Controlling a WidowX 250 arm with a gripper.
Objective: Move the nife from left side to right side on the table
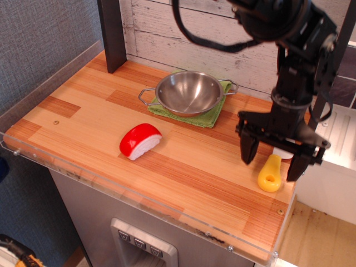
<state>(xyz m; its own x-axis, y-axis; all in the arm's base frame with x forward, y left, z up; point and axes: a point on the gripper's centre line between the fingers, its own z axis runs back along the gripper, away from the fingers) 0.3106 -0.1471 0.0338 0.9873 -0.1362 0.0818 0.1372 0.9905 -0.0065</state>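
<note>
The knife [271, 172] lies on the table [183, 178] near its right edge. Its yellow handle with the hole points toward the front; the white blade is mostly hidden under the gripper. My black gripper [269, 162] hangs just above it with its two fingers spread wide, one on each side of the handle, not touching it. The gripper is open and empty.
A red-and-white sushi toy [139, 141] lies left of centre. A steel bowl [188, 92] sits on a green cloth [207, 115] at the back. A dark post [112, 33] stands at the back left. Clear acrylic edges the front and left.
</note>
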